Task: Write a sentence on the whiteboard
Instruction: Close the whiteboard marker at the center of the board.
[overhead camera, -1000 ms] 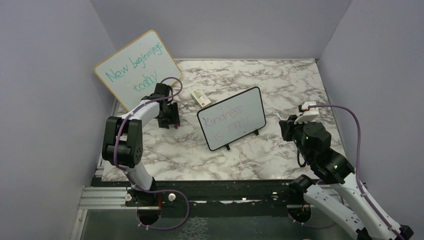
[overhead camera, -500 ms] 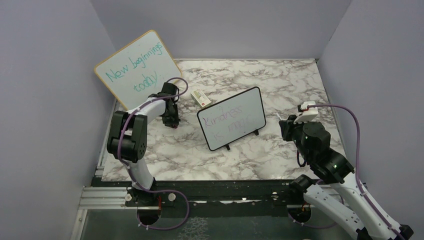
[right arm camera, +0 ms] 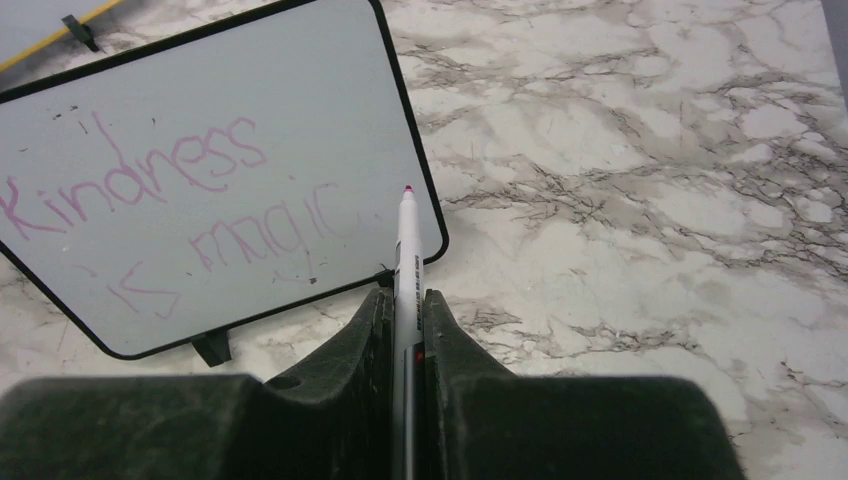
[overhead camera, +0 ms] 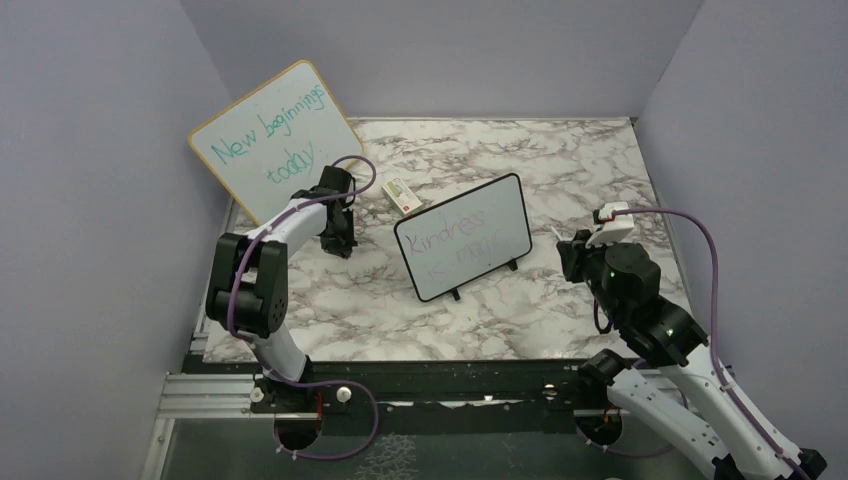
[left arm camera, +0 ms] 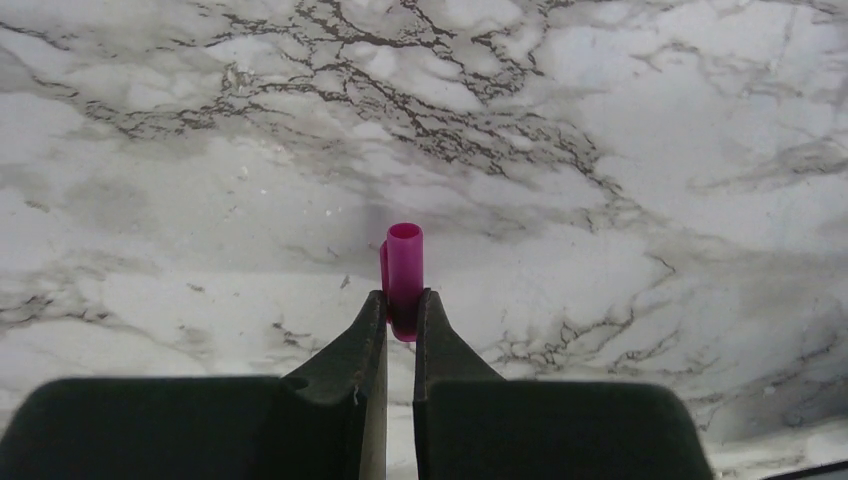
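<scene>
The small black-framed whiteboard (overhead camera: 465,240) (right arm camera: 200,180) stands on its feet mid-table. On it the pink sentence (right arm camera: 170,215) reads "Kindness is magic" in two lines (overhead camera: 460,243). My right gripper (right arm camera: 404,296) (overhead camera: 566,245) is shut on a white marker (right arm camera: 404,250), its pink tip pointing at the board's lower right corner, apart from the surface. My left gripper (left arm camera: 402,298) (overhead camera: 338,238), left of the board, is shut on a magenta pen cap (left arm camera: 403,270) just above the marble.
A larger wood-framed board (overhead camera: 275,140) with teal "New beginnings today" leans at the back left, close behind my left arm. A small white eraser-like block (overhead camera: 400,193) lies behind the whiteboard. Grey walls enclose the marble table (overhead camera: 560,160) on three sides.
My left gripper has shut on the magenta cap and its wrist has shifted slightly. The right arm and the whiteboard have not moved.
</scene>
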Controlling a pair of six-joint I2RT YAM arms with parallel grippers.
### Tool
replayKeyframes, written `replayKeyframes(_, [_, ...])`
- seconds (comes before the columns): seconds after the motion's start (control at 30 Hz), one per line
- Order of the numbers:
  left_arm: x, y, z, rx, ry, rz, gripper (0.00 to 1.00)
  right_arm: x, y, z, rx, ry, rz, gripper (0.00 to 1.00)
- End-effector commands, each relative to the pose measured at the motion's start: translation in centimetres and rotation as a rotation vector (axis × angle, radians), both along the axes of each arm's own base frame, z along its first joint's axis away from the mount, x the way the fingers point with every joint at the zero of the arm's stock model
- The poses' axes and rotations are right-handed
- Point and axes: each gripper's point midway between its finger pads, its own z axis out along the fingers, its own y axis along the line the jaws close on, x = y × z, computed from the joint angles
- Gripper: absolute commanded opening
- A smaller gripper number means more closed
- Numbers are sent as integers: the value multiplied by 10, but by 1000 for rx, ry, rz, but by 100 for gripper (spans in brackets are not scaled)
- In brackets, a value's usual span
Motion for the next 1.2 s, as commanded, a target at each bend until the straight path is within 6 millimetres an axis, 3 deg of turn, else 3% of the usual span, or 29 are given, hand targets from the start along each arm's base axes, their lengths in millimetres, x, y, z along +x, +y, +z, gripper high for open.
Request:
replayKeyframes(0.0, [1, 0, 44, -2, -125, -97, 0, -2, 8, 6, 0, -12, 60, 0])
replayKeyframes(0.07, [3, 1, 62, 4, -182, -145, 0, -4, 13, 9, 8, -18, 89, 0])
replayKeyframes(0.37, [-10, -41, 151, -200, -445, -431, 0, -10, 44, 33, 38, -35, 269, 0])
replayKeyframes(0.53, [-27, -60, 198, -253, -613, -606, 0, -18, 65, 51, 49, -41, 404, 0])
replayKeyframes(0.93, [-78, -97, 242, -89, -883, -1055, 0, -33, 105, 74, 71, -37, 658, 0])
replayKeyframes(1.17, [-94, -120, 246, 0, -951, -1280, 0, -40, 128, 81, 107, -34, 791, 0])
